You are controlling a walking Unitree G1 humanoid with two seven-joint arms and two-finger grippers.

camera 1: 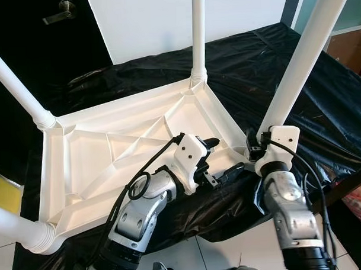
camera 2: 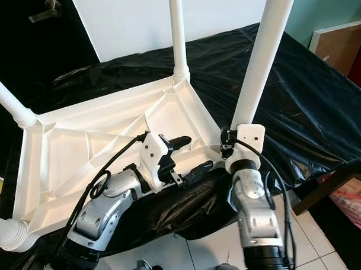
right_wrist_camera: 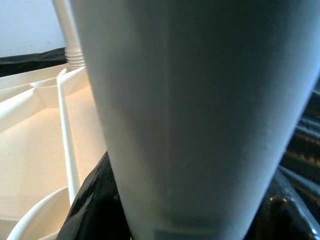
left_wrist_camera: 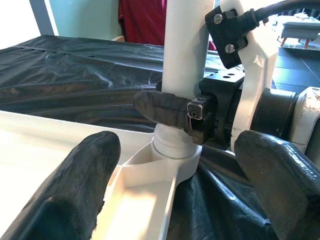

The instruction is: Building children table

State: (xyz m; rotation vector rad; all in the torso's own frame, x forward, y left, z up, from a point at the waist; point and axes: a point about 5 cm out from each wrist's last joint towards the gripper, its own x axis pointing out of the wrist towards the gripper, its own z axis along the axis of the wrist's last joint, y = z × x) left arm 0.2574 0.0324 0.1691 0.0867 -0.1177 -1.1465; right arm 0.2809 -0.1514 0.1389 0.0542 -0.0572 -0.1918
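The white children's tabletop (camera 1: pixel 139 154) lies upside down on a black plastic sheet (camera 1: pixel 273 66) so that its corner sockets face up, and white legs already stand in the other corners. The right pincer (left_wrist_camera: pixel 200 112) is clenched around the base of the near-right leg (camera 1: pixel 297 66), just above its socket, presumably to press or steady it upright. The left pincer (camera 1: pixel 220 160), fingers spread and released, hovers over the tabletop's near edge, just beside that corner.
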